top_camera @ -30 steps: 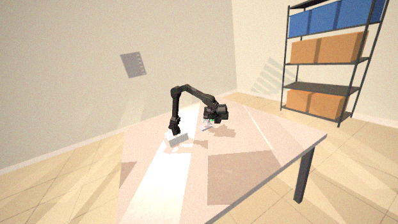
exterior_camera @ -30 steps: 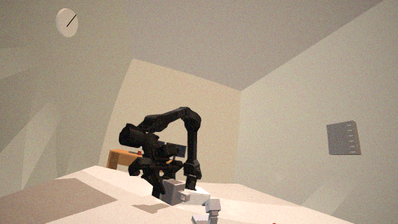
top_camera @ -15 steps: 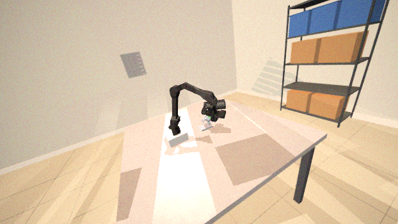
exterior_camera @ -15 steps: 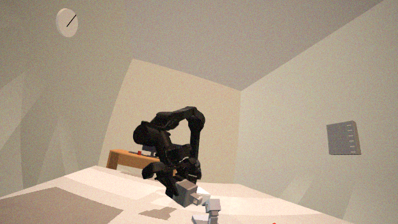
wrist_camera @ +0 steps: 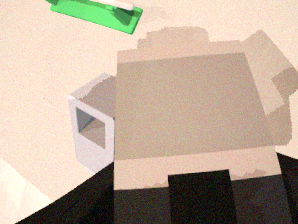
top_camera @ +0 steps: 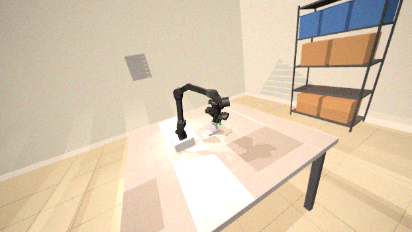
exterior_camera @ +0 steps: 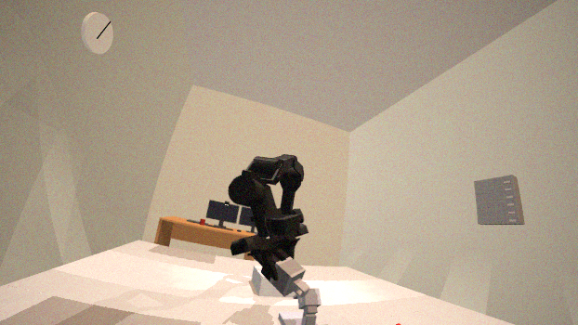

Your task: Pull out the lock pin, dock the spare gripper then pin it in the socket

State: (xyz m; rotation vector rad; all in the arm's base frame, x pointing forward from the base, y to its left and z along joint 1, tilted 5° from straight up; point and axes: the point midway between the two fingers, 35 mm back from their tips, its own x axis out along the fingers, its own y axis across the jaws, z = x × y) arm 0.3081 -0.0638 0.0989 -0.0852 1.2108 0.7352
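My gripper (top_camera: 216, 122) (exterior_camera: 273, 273) is shut on the spare gripper, a grey block (exterior_camera: 290, 270) (wrist_camera: 190, 105) with a narrower spigot (exterior_camera: 300, 287). It is tilted over the mount. The mount's pale grey socket (exterior_camera: 311, 297) (wrist_camera: 95, 140) stands on a light base (top_camera: 212, 132) (exterior_camera: 291, 318). In the exterior view the spigot overlaps the socket's upper part; I cannot tell whether it is inside or only in front. In the wrist view a square opening shows on the socket, and the block hides its right side. The pin (wrist_camera: 120, 4) lies pale across a green rest (wrist_camera: 100, 17), partly out of frame.
The green rest (top_camera: 219, 124) is close behind the mount in the top view. The arm's own white base block (top_camera: 184, 144) (exterior_camera: 265, 283) stands on the table (top_camera: 281, 169). A small red thing (exterior_camera: 398, 324) shows at the bottom edge of the exterior view.
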